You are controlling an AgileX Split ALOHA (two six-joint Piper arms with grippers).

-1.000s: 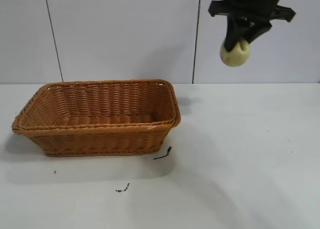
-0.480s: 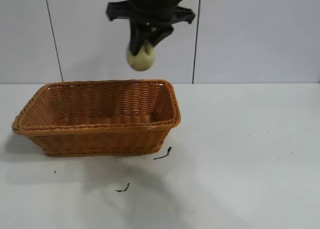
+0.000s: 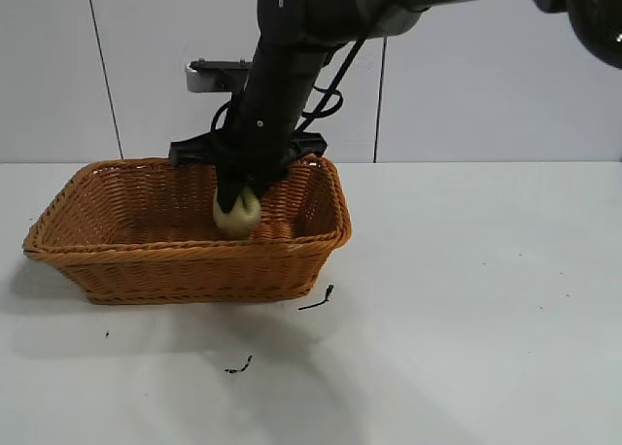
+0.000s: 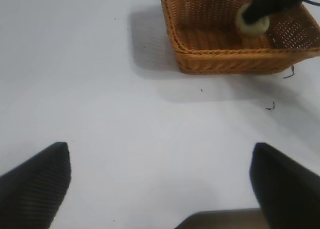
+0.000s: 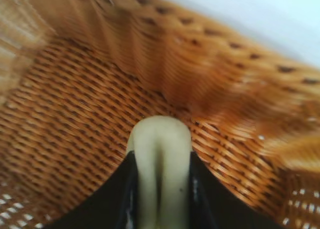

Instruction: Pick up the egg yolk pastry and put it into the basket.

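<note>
The orange-brown wicker basket stands at the left of the white table; it also shows in the left wrist view. My right gripper reaches down inside the basket and is shut on the pale yellow-green egg yolk pastry, held just above the basket floor a little right of its middle. In the right wrist view the pastry sits squeezed between my two black fingers over the woven floor. The left wrist view shows the pastry too. My left gripper is open and empty, far from the basket over bare table.
Two small dark scraps lie on the table in front of the basket, one by its right corner and one nearer the front. The white table stretches to the right of the basket. A grey panelled wall stands behind.
My right gripper has carried the pastry leftward from high at the right, over the basket, then down into it. The left gripper's view has no earlier frame.
</note>
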